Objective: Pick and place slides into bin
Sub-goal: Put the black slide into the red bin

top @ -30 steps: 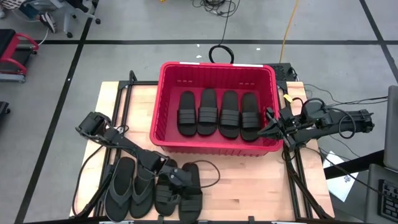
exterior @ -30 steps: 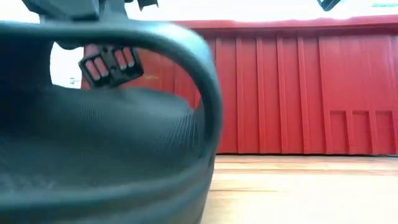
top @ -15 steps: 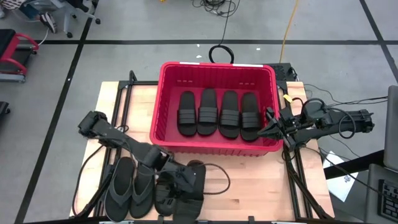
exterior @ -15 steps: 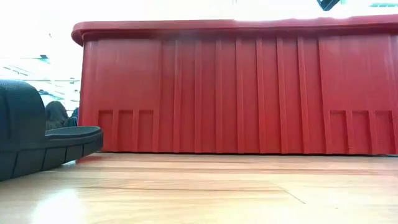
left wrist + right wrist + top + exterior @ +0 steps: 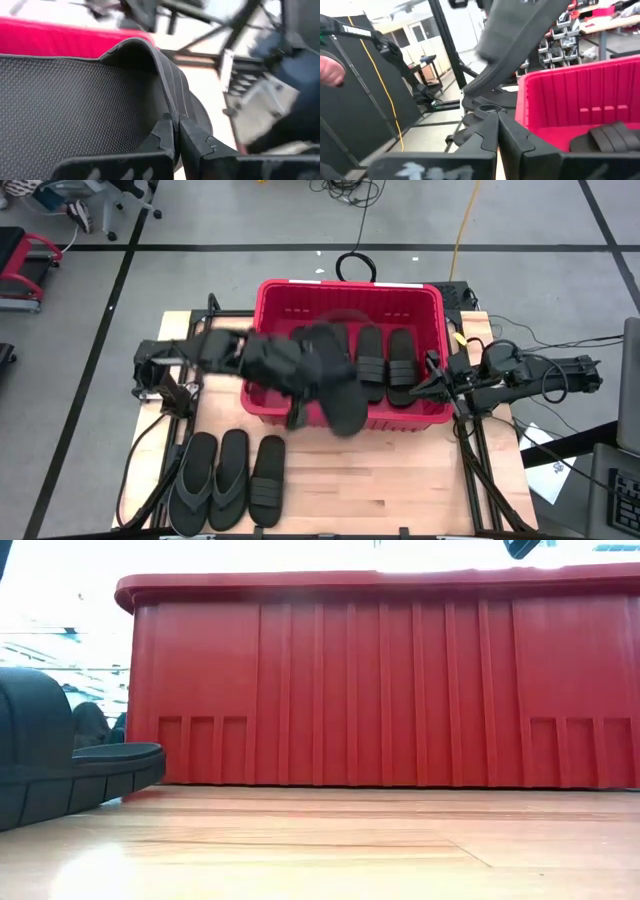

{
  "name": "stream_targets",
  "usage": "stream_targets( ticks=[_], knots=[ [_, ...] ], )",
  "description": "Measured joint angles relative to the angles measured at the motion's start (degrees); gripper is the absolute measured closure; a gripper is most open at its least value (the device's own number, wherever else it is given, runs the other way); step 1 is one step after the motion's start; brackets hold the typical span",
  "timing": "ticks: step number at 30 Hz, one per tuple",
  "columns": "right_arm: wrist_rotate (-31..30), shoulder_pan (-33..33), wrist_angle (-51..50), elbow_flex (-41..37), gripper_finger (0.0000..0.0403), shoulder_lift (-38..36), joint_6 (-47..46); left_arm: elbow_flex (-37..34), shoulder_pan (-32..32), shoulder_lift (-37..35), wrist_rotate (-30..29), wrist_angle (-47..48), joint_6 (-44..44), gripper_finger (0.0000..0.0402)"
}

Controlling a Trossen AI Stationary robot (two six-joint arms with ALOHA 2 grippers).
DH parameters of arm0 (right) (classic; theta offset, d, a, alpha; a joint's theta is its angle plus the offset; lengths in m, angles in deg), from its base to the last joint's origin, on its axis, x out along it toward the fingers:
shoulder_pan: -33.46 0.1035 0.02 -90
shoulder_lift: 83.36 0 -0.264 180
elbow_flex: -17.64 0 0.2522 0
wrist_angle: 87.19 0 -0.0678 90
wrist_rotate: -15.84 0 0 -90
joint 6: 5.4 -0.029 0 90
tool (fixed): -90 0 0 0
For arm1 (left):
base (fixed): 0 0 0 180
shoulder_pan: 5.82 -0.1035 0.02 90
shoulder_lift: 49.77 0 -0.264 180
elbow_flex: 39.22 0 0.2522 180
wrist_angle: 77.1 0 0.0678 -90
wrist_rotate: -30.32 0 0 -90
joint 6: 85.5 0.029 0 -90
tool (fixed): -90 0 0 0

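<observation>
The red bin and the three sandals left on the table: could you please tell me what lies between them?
Only bare wood. The high view shows an empty strip of table between the bin and the sandals.

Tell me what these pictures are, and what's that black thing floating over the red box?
It's a robot with two arms at a wooden table, photographed from above, from table height, and from a camera on each wrist. The left gripper is pinched shut on a black slide, carrying it over the red bin, where other slides already lie. On the table wait one more slide and a pair of flip-flops. The right gripper rests shut beside the bin, holding nothing.
</observation>
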Motion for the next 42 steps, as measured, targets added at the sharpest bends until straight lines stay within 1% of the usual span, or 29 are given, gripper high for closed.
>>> stream_targets(
  ticks=[2,4,5,7,9,12,18,21,23,27,30,36,37,42],
  knots=[
    [-0.2,0.0,0.1,0.0,0.0403,0.6,-0.6,0.5,-2.4,-0.1,1.5,0.3,1.4,0.0401],
    [0.3,-0.1,0.5,0.2,0.0403,1.3,0.4,0.5,-4.6,0.0,5.3,1.6,3.3,0.0401],
    [1.2,-0.2,0.2,0.7,0.0403,1.9,1.5,0.5,-5.7,0.0,6.9,3.0,4.4,0.0401],
    [1.1,-0.8,-1.4,2.5,0.0401,3.6,3.5,0.4,-7.7,0.1,10.2,6.8,7.6,0.0401],
    [-1.0,-2.2,-4.2,5.3,0.0397,6.2,6.2,0.0,-10.1,0.1,12.4,10.2,11.3,0.0401],
    [-4.8,-5.5,-7.7,10.7,0.0385,11.7,11.6,-0.4,-14.5,0.1,12.7,13.5,16.9,0.0401],
    [-8.1,-14.0,-9.8,22.8,0.0339,23.9,18.8,-0.4,-23.4,0.0,16.6,18.7,30.2,0.0401],
    [-7.9,-18.1,-14.5,29.1,0.0310,29.5,21.3,-0.4,-27.0,0.1,20.3,19.0,37.5,0.0401],
    [-7.3,-19.8,-17.7,32.7,0.0292,32.7,22.6,-0.4,-29.0,0.1,21.5,19.0,41.5,0.0401],
    [-4.5,-22.1,-22.0,38.4,0.0270,36.8,25.5,-0.4,-31.9,0.3,21.2,19.0,46.5,0.0401],
    [-4.6,-23.3,-23.9,41.1,0.0264,39.1,27.6,-0.4,-32.9,1.0,20.5,19.2,48.5,0.0401],
    [-4.5,-25.2,-28.3,46.7,0.0263,43.0,35.3,-0.4,-32.3,4.9,13.9,19.5,50.1,0.0401],
    [-4.3,-25.5,-28.9,47.6,0.0263,43.7,36.6,-0.4,-32.1,5.6,13.4,19.5,50.1,0.0401],
    [0.0,-26.0,-32.8,50.5,0.0263,47.4,42.2,-0.4,-30.7,8.0,12.3,18.2,51.0,0.0401]
  ],
)
